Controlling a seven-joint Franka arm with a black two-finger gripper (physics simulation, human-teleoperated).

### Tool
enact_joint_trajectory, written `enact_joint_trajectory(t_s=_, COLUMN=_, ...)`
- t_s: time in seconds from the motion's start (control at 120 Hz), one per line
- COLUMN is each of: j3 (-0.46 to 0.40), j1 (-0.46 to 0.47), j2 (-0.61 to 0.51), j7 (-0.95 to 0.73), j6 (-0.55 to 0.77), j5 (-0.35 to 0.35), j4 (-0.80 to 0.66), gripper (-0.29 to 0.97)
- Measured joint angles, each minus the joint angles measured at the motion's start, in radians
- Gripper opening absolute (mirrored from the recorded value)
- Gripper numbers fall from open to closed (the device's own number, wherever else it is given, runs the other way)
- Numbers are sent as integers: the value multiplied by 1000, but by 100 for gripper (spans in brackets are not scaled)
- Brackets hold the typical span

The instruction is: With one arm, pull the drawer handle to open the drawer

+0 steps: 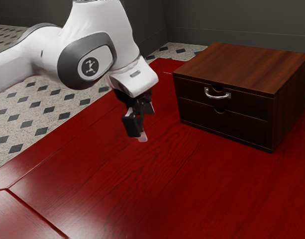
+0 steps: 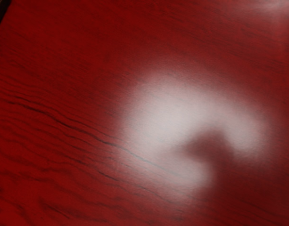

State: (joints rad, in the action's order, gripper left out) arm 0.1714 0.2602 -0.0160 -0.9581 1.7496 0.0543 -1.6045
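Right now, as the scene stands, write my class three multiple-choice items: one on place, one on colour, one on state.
1. Where is the gripper? A above the red table, at the exterior view's left of the cabinet; B on the cabinet's top; C inside a drawer.
2. What colour is the handle? A blue; B silver; C black.
3. How is the top drawer? A pulled out; B removed; C shut.
Key: 1 A, it hangs clear of the cabinet. 2 B, the metal shines pale. 3 C, its front sits flush.
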Motion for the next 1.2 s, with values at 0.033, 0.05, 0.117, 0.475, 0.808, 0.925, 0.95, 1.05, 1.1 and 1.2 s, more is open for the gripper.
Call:
enact_joint_trajectory(t_s=0.033, j3=-1, j1=8, j2=7, j7=-40, j6=9, j5=-4, j4=5, gripper=68)
enact_joint_trajectory(t_s=0.05, j3=-1, j1=11, j2=11, j7=-59, j6=14, j5=-8, j4=6, gripper=68)
enact_joint_trajectory(t_s=0.117, j3=1, j1=25, j2=38, j7=-127, j6=57, j5=-48, j4=8, gripper=68)
enact_joint_trajectory(t_s=0.475, j3=3, j1=13, j2=235, j7=-363, j6=293, j5=-148, j4=177, gripper=68)
enact_joint_trajectory(t_s=0.808, j3=4, j1=-8, j2=373, j7=-482, j6=347, j5=-161, j4=295, gripper=68)
enact_joint_trajectory(t_s=0.925, j3=4, j1=-37, j2=435, j7=-511, j6=350, j5=-178, j4=364, gripper=68)
enact_joint_trajectory(t_s=0.95, j3=3, j1=-45, j2=449, j7=-516, j6=350, j5=-182, j4=377, gripper=68)
enact_joint_trajectory(t_s=1.05, j3=1, j1=-61, j2=506, j7=-535, j6=348, j5=-200, j4=424, gripper=68)
enact_joint_trajectory(t_s=1.1, j3=0, j1=-64, j2=523, j7=-544, j6=346, j5=-207, j4=438, gripper=68)
enact_joint_trajectory(t_s=1.2, j3=-1, j1=-65, j2=548, j7=-559, j6=342, j5=-220, j4=464, gripper=68)
